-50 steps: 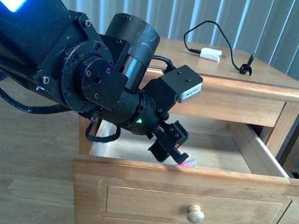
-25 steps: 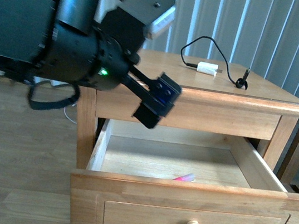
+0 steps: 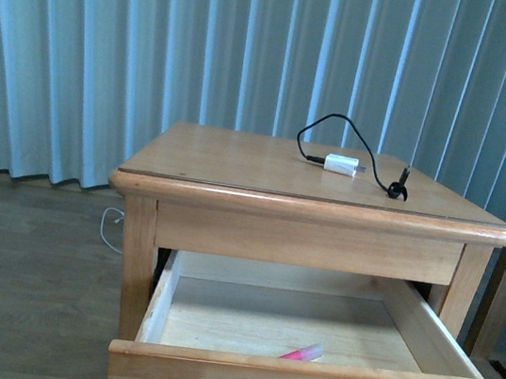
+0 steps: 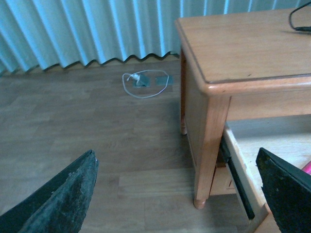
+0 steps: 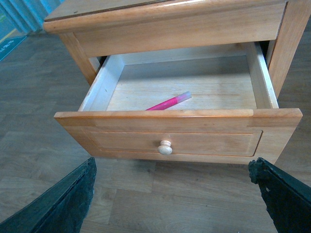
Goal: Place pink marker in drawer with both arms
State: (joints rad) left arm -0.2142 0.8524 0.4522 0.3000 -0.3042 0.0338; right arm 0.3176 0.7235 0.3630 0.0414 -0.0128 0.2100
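Since the pink marker (image 5: 169, 102) lies inside the open drawer (image 5: 218, 141), apparently flat, I count placement done. Left claw (image 4: 172, 191) and right claw (image 5: 169, 196) both spread, empty. Drawer not yet shut.

My left gripper (image 4: 175, 160) has pulled back out of the drawer (image 3: 158, 301), leaving the pink marker (image 3: 302, 353) well clear of it.
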